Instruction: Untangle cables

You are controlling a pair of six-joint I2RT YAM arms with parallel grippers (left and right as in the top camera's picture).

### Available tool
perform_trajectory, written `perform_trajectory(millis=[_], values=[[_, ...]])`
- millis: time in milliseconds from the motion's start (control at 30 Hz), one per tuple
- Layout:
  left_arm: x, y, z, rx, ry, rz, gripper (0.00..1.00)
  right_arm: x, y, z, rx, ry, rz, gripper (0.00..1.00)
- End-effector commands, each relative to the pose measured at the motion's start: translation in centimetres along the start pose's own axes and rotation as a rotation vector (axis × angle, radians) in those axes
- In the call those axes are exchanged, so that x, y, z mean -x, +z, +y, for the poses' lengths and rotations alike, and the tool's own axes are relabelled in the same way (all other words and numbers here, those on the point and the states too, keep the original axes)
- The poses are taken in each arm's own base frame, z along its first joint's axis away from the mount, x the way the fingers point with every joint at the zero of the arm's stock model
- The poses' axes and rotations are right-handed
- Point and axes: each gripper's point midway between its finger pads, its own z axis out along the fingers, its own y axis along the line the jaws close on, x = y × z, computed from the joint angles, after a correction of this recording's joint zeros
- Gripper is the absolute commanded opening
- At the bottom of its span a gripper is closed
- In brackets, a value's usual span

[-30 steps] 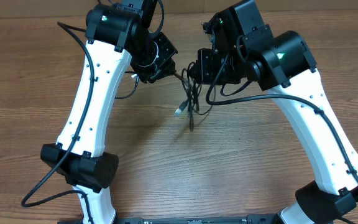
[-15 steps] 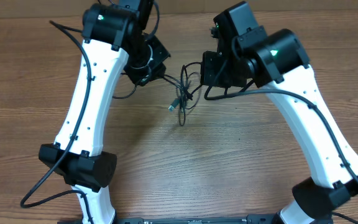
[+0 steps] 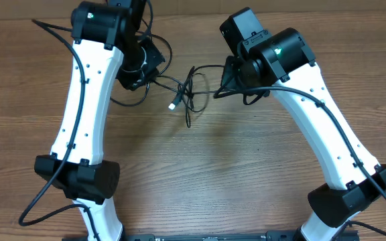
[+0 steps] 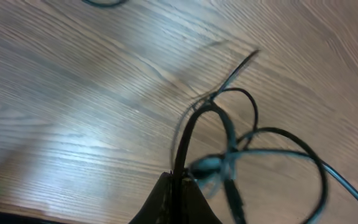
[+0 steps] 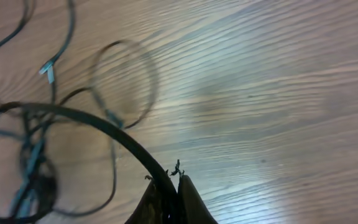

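Note:
Thin black cables [image 3: 190, 86] form a loose knot of loops between my two grippers at the far middle of the table. A silvery plug end [image 3: 173, 105] dangles on the knot's left, and a free tail [image 3: 187, 120] points toward the near side. My left gripper [image 3: 154, 76] is shut on one black cord [image 4: 190, 134], which rises from the closed tips [image 4: 180, 178] into the loops. My right gripper [image 3: 224, 87] is shut on another cord [image 5: 98, 121], which curves left from its tips [image 5: 173, 177] to the tangle. A pale plug [image 5: 47, 72] shows in the right wrist view.
The wooden table [image 3: 246, 167] spreads under both arms. The thick black wires [image 3: 129, 100] fixed to the left arm loop beside its wrist. Both arm bases [image 3: 79, 177] stand at the near edge.
Both grippers have drawn apart. The knot has moved left and its loops have spread out wider.

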Motion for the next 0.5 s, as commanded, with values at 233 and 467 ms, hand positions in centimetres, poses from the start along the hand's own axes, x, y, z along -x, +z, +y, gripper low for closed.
perform_trajectory(millis=[233, 467], values=[[3.4, -0.4, 3.2, 0.112, -0.003, -0.117, 0.04, 2.5, -0.1, -5.5, -0.286, 0.150, -0.179, 0.04], [4.5, -0.8, 4.3, 0.175, -0.005, -0.182, 0.06, 2.1, 1.1, -6.9, -0.347, 0.176, -0.165, 0.04]])
